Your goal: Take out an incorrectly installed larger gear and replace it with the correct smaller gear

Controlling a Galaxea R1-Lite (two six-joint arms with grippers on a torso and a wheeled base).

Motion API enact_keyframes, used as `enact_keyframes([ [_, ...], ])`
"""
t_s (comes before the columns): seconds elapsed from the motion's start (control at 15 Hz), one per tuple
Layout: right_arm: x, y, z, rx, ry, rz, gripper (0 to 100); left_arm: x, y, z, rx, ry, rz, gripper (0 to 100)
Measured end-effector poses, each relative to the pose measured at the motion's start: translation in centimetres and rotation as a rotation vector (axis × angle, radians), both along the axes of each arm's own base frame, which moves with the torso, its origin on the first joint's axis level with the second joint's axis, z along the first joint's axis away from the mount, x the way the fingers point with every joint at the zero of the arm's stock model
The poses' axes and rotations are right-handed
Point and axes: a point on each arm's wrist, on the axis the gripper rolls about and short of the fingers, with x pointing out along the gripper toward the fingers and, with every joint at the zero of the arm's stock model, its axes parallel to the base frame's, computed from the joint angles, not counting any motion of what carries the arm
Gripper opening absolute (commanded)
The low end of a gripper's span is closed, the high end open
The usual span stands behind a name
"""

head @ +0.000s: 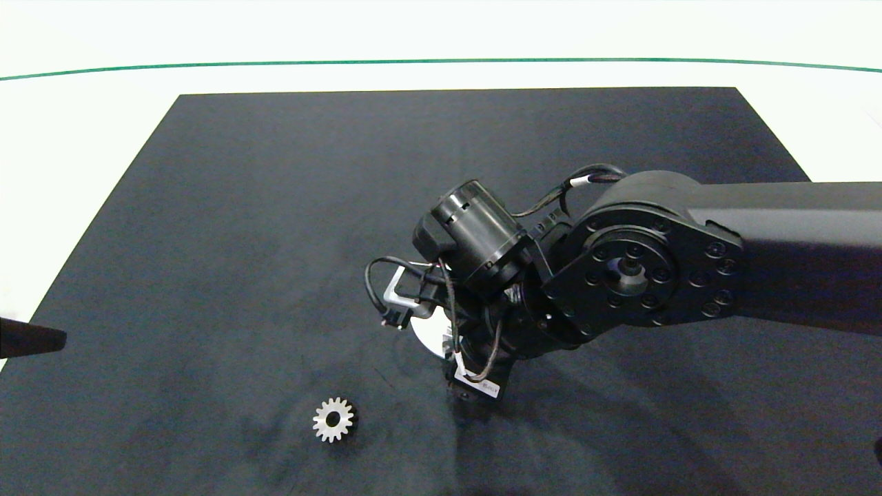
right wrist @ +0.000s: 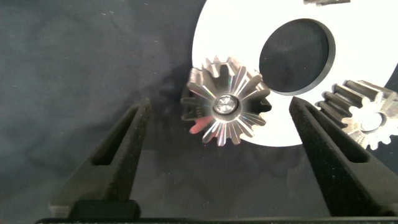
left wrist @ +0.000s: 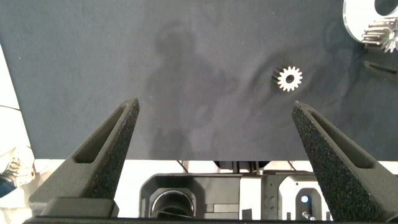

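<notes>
The larger gear [right wrist: 227, 99], shiny with long pointed teeth, sits on a post at the rim of a white disc plate [right wrist: 233, 37]. My right gripper [right wrist: 219, 109] is open, one finger on each side of that gear, not touching it. In the head view the right wrist covers the gear, and only a sliver of the plate [head: 428, 335] shows. The smaller gear [head: 333, 419] lies flat on the black mat, nearer the front edge and left of the plate. My left gripper [left wrist: 216, 104] is open and empty, far from that smaller gear [left wrist: 289, 79].
Another blunt-toothed gear [right wrist: 364, 115] is mounted on the plate beside a round hole [right wrist: 297, 57]. The right arm [head: 654, 262] reaches in over the mat's right half. The left gripper's tip [head: 31, 339] shows at the left edge. The black mat [head: 241, 207] covers a white table.
</notes>
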Motion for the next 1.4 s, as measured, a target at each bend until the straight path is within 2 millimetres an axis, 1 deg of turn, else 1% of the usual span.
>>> enact_keyframes([
  [0.33,0.72,-0.45,-0.35,0.004,0.018,-0.02,75,0.0,0.0,-0.01,0.0,0.0,0.0,100],
  [1.4,0.89,-0.33,-0.76,-0.004,0.023,-0.017,42,-0.52,0.1,0.23,-0.006,-0.02,0.001,100],
])
